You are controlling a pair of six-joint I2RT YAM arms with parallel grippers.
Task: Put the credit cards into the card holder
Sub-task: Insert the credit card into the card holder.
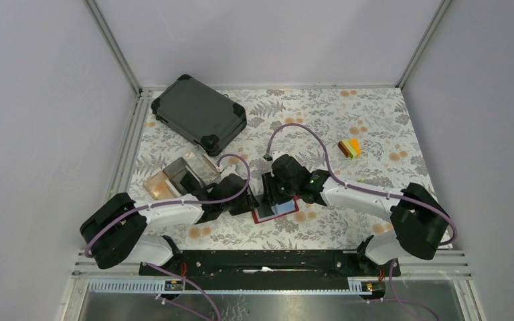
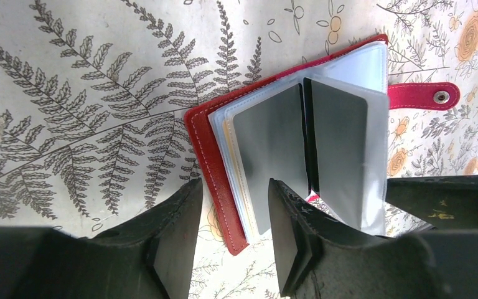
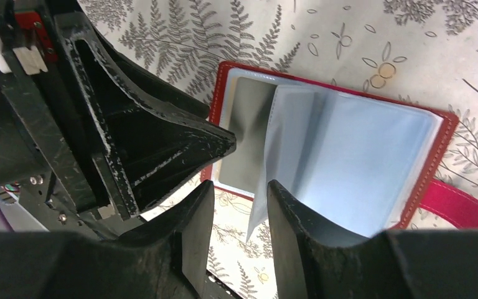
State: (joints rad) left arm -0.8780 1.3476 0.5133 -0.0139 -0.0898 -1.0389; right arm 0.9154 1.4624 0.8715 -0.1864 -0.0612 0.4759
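A fern-print counter [image 1: 375,114] sits inside plain grey walls. The card holder [image 1: 276,211] lies open and flat at the near middle, between both arms, with grey cards [image 2: 271,156] already in its clear sleeves. The left claw [image 2: 233,240] is half open and grips nothing; one tip touches the holder's left page. The right claw [image 3: 239,233] hangs half open over the holder, with a raised leaf [image 3: 299,143] just beside one finger, unclamped. The holder's long side runs across that claw's view, so I judge the right arm better placed for the next slot.
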